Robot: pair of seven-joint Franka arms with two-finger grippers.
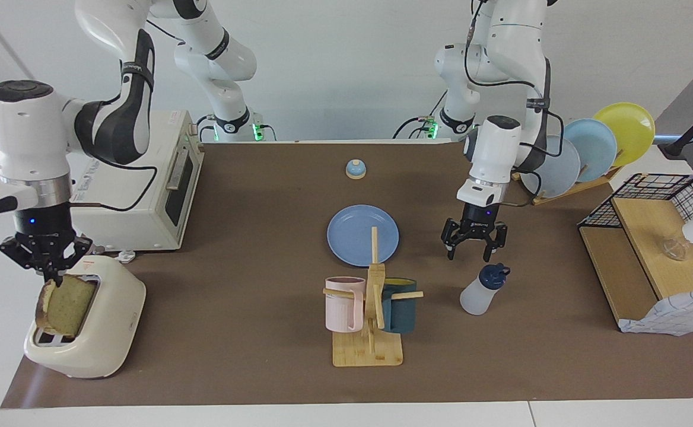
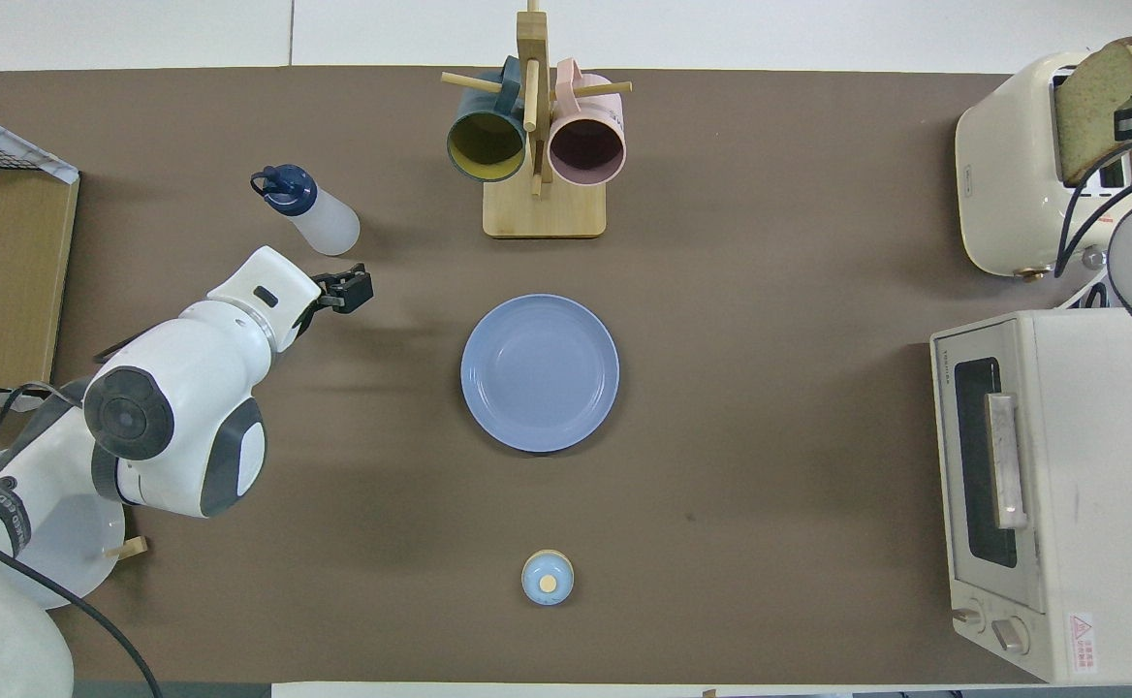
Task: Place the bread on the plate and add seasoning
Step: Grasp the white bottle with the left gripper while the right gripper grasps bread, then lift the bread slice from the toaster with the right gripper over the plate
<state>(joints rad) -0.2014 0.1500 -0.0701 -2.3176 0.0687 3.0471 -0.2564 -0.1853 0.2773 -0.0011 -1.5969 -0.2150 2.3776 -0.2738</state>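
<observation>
Bread point(image 1: 64, 308): one slice, standing half out of the toaster point(image 1: 100, 332) slot at the right arm's end of the surface point(image 1: 251, 237), the right claw point(image 1: 47, 274) pinching its top edge. The facing view is showing this grip; overhead it is cut by the frame edge. Plate point(image 2: 539, 373): lying bare mid-surface, open room all around. Seasoning point(image 1: 483, 290): standing upright, the left claw point(image 1: 473, 246) hanging wide just beside it.

The plate point(image 1: 363, 235) is sitting mid-frame on the table point(image 1: 251, 249) in the facing view. The mug rack point(image 1: 369, 332) is standing just below it, the bell point(image 1: 355, 169) above, the seasoning point(image 1: 482, 292) lower right, and the toaster point(image 1: 94, 332) is holding the bread point(image 1: 67, 305) at lower left.
</observation>
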